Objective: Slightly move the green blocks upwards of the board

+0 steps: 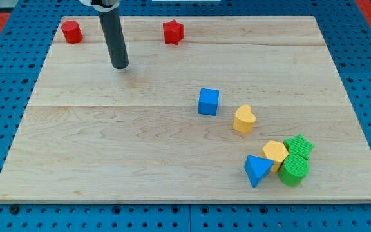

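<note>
A green star block (299,146) and a green cylinder block (294,170) sit together at the board's lower right, the star just above the cylinder. A yellow hexagon block (275,152) touches them on their left, and a blue triangle block (257,170) lies against the hexagon's lower left. My tip (120,65) moves over the board at the upper left, far from the green blocks and touching no block.
A blue cube (208,102) and a yellow heart block (243,119) lie right of the board's middle. A red cylinder (71,31) and a red star (173,31) sit near the top edge. The wooden board (108,142) lies on a blue pegboard.
</note>
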